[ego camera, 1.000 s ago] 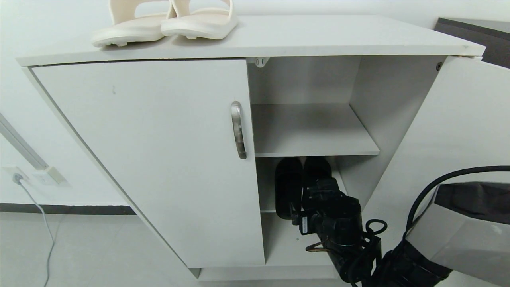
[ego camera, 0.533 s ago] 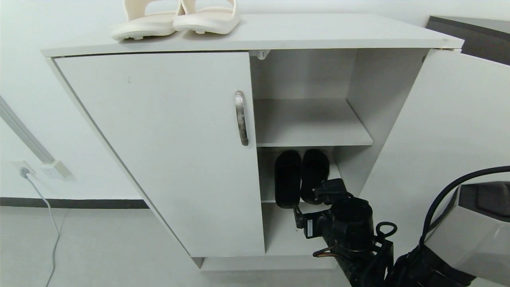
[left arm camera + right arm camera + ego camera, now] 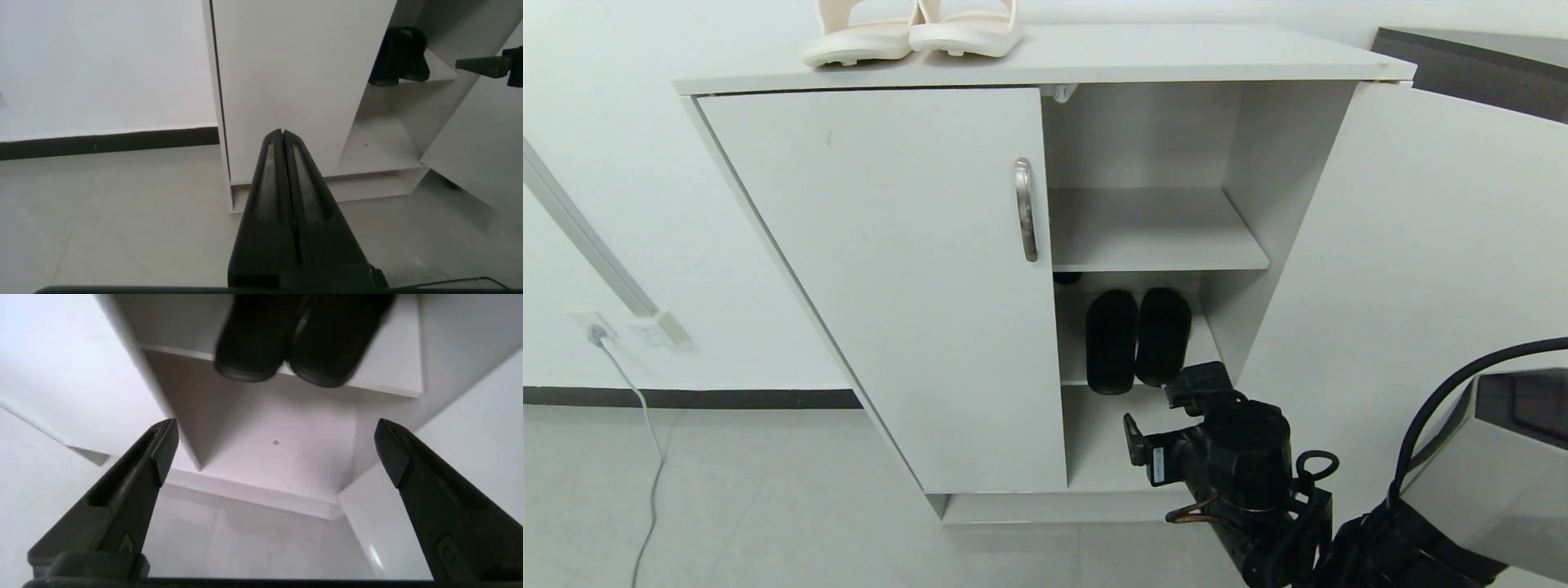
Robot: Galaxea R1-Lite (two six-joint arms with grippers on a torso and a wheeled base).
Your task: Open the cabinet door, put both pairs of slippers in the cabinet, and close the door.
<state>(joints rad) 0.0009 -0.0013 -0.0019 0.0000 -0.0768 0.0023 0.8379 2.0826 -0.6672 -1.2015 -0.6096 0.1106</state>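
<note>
A white cabinet [image 3: 1045, 61] stands with its right door [image 3: 1421, 245] swung open and its left door [image 3: 890, 269] closed. A black pair of slippers [image 3: 1137, 339] lies side by side on the middle shelf, heels toward me. A cream pair of slippers [image 3: 915, 33] rests on the cabinet top at the left. My right gripper [image 3: 1164, 408] hangs open just in front of the lower compartment, below the black slippers [image 3: 294, 335], holding nothing. My left gripper [image 3: 283, 163] is shut and empty, low over the floor, facing the closed door.
The upper shelf [image 3: 1152, 237] and the bottom compartment [image 3: 1103, 449] hold nothing. A metal handle [image 3: 1025, 210] sits on the left door. A wall socket with a cable [image 3: 596, 335] is at the left. A dark furniture edge [image 3: 1470, 57] shows behind the open door.
The head camera has drawn back from the cabinet. My right gripper has pulled out from over the black slippers, which stay on the shelf, and is now in front of the cabinet.
</note>
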